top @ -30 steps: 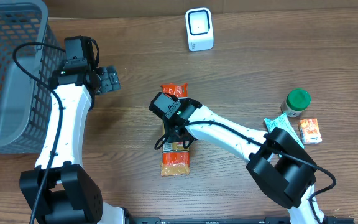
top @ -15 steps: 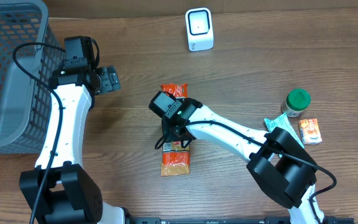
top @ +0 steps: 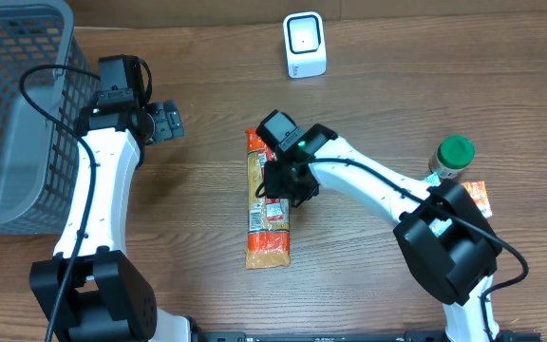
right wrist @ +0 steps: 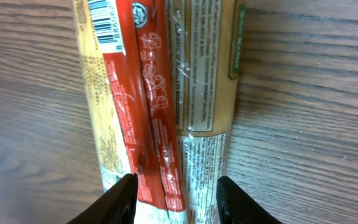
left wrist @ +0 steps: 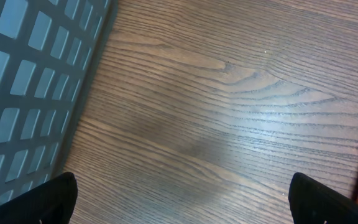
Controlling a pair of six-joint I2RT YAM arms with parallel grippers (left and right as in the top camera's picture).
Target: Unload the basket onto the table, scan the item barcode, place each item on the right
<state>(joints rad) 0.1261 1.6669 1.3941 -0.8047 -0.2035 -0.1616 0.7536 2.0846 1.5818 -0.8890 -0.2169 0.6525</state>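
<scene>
A long orange and red snack packet (top: 260, 204) lies flat on the wooden table, its barcode (right wrist: 104, 22) facing up near one end. My right gripper (top: 286, 185) is just above the packet's middle. In the right wrist view the right gripper (right wrist: 176, 202) has both black fingers (right wrist: 120, 199) just above the creased wrapper (right wrist: 166, 112). The white scanner (top: 305, 45) stands at the far edge of the table. My left gripper (top: 167, 122) hovers wide open over bare wood (left wrist: 194, 202), beside the basket.
A grey mesh basket (top: 8, 114) fills the far left corner, its wall (left wrist: 30, 74) close to the left gripper. At the right sit a green-lidded jar (top: 454, 157), a small orange packet (top: 474, 200) and a teal wrapper (top: 414, 190).
My right wrist has swung to the right over the packet and its fingers have closed in a little. The left arm has not moved.
</scene>
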